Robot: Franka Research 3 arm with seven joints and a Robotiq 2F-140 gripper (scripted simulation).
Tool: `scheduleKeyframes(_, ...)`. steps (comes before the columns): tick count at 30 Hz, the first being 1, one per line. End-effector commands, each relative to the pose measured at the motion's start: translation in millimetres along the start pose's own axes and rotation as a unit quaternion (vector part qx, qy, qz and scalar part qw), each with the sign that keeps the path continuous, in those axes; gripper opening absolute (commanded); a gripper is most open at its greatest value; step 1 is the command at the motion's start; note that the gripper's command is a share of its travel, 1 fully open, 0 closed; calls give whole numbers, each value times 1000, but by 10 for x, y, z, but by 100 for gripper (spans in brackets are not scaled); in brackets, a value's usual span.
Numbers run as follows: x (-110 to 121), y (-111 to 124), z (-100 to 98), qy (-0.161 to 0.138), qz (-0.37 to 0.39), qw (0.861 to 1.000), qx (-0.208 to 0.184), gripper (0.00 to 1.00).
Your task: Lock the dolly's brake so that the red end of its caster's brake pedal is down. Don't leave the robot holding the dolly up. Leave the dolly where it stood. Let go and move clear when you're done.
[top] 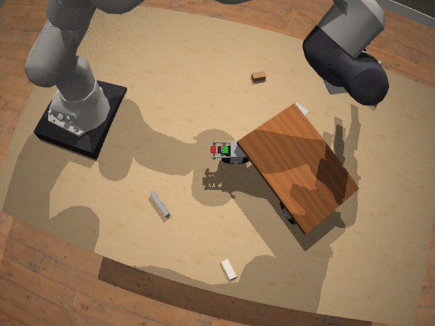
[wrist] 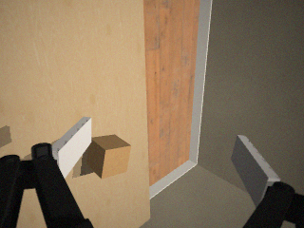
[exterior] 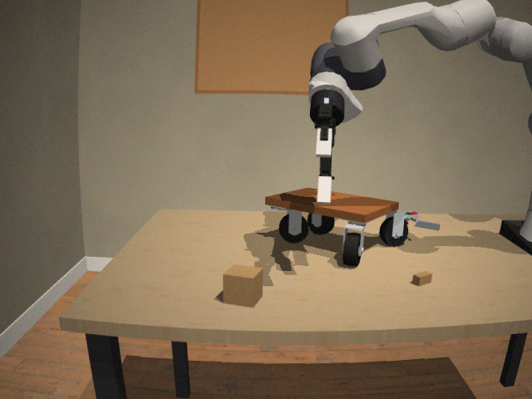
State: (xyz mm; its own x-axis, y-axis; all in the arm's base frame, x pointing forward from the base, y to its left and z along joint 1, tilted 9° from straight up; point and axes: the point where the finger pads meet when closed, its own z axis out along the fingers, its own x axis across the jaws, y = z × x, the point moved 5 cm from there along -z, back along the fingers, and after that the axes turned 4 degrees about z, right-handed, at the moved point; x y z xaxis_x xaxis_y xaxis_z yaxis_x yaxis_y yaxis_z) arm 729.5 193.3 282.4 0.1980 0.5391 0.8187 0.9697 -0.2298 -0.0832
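Observation:
The dolly (top: 298, 166) has a brown wooden deck on black casters and stands on the table; it also shows in the exterior view (exterior: 331, 204), with its wheels on the table top. The brake pedal (top: 219, 149) sticks out of the caster nearest the robot base, with a red outer end (top: 213, 149) and a green inner end (top: 225, 149). In the exterior view the pedal (exterior: 412, 213) is small and its tilt is unclear. My gripper (exterior: 324, 189) is open and empty, hovering at the deck's far corner, away from the pedal. The wrist view shows its two spread fingers with nothing between them.
A tan cube (exterior: 243, 284) stands near the table's edge and shows in the wrist view (wrist: 109, 156). A small tan block (top: 257, 76), a grey bar (top: 160, 203) and a white block (top: 228, 269) lie on the table. The robot base (top: 80, 119) stands at the left.

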Motion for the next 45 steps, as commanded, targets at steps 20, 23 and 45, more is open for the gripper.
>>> scheduleKeyframes(20, -33, -19, -43, -7, -14, 1000, -1, 0)
scheduleKeyframes(23, -223, -134, -282, -45, -91, 995, -2, 0)
scheduleKeyframes(45, -774, -543, -971, -144, -301, 942, 27, 0)
